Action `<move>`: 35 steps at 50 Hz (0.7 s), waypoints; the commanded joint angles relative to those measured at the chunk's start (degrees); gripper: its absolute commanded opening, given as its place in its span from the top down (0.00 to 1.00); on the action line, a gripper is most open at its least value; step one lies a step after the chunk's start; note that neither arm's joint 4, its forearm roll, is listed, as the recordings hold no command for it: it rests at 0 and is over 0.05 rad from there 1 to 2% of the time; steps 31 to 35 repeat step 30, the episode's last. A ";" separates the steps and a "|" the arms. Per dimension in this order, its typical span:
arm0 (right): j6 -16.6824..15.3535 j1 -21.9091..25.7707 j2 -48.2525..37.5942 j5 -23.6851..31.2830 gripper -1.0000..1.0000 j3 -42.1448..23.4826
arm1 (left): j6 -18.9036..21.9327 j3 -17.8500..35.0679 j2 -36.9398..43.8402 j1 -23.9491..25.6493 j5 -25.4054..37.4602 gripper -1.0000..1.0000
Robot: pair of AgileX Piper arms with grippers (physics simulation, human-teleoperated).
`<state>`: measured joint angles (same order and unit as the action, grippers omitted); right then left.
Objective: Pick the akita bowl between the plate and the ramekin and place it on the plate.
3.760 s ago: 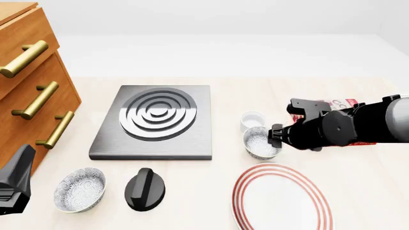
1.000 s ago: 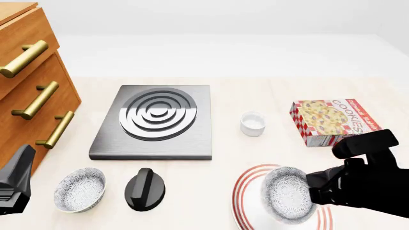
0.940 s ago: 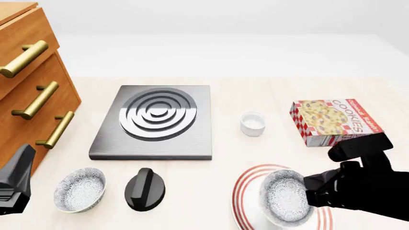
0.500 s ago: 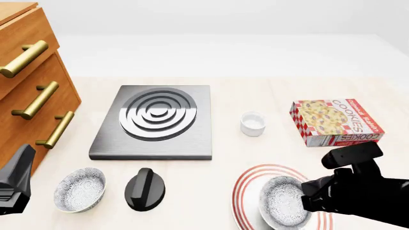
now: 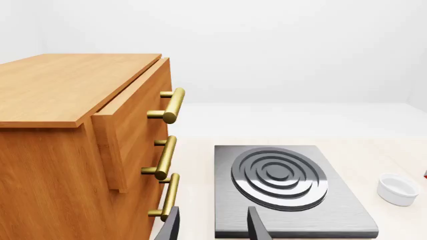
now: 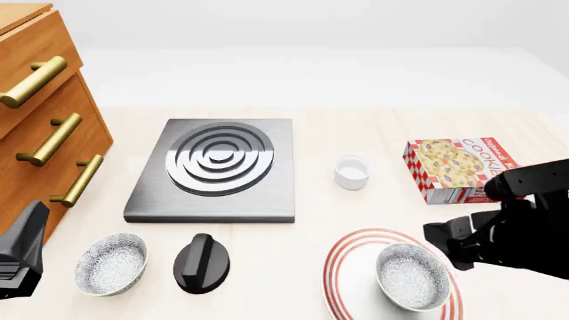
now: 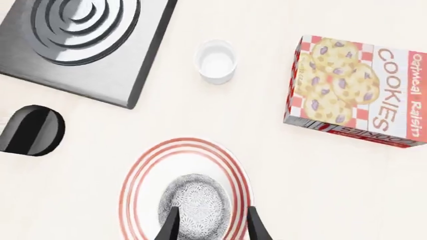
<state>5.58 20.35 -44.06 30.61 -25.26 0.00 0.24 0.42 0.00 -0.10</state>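
The akita bowl [image 6: 411, 275] sits upright on the plate [image 6: 332, 272], right of the plate's centre. My right gripper [image 6: 450, 245] hovers just right of and above the bowl, open and apart from it. In the right wrist view the open right gripper [image 7: 212, 228] looks down on the bowl [image 7: 194, 206], which lies on the red-ringed plate [image 7: 137, 184] below. The ramekin [image 6: 352, 172] stands beyond the plate, and it is also in the right wrist view [image 7: 215, 61]. My left gripper [image 6: 20, 257] rests at the near left, and the left wrist view shows it [image 5: 212, 229] open and empty.
A second patterned bowl [image 6: 110, 263] and a black knob [image 6: 201, 263] lie at the near left. A grey burner slab [image 6: 218, 167] sits mid-table. A cookie box [image 6: 458, 167] is at the right, close behind my right arm. A wooden drawer cabinet [image 6: 40, 120] fills the left side.
The bowl went from tilted in my right gripper to resting flat on the plate. The right gripper let go, opened and drew back up and to the right. The left arm stayed still.
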 commanded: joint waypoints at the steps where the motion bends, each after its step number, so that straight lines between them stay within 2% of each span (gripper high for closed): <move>1: -2.62 -4.41 9.77 14.01 0.00 -12.54 | 0.00 0.00 0.00 0.00 0.00 0.00; 3: -2.95 -5.61 11.48 17.17 0.00 -15.97 | 0.00 0.00 0.00 0.00 0.00 0.00; 9: -2.93 -6.17 13.86 21.78 0.00 -21.00 | 0.00 0.00 0.00 0.00 0.00 0.00; 17: -2.17 -4.51 14.31 20.49 0.00 -18.52 | 0.00 0.00 0.00 0.00 0.00 0.00; 22: -3.21 -4.59 14.43 20.40 0.00 -20.07 | 0.00 0.00 0.00 0.00 0.00 0.00; 35: -2.81 -4.77 13.61 20.00 0.00 -19.89 | 0.00 0.00 0.00 0.00 0.00 0.00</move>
